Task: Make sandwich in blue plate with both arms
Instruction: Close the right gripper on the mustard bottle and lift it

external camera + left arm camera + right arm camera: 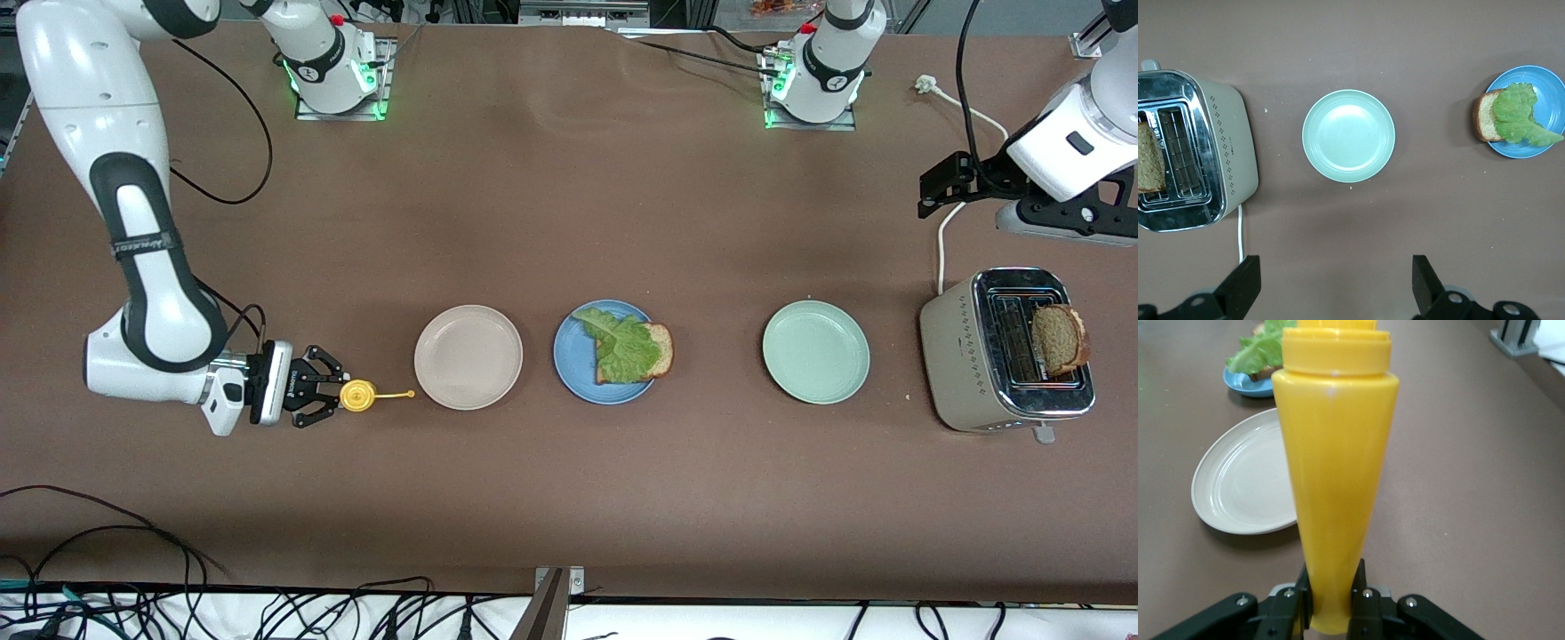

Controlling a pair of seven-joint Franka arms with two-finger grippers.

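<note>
The blue plate holds one brown bread slice with a green lettuce leaf on top. A second bread slice stands in a slot of the toaster. My right gripper is shut on a yellow squeeze bottle low beside the cream plate. My left gripper is open and empty, high over bare table by the toaster's white cable. The left wrist view shows the toaster, its slice and the blue plate. The right wrist view shows the bottle.
A mint-green plate lies between the blue plate and the toaster. The toaster's white cable runs to a plug near the left arm's base. Black cables hang along the table's front edge.
</note>
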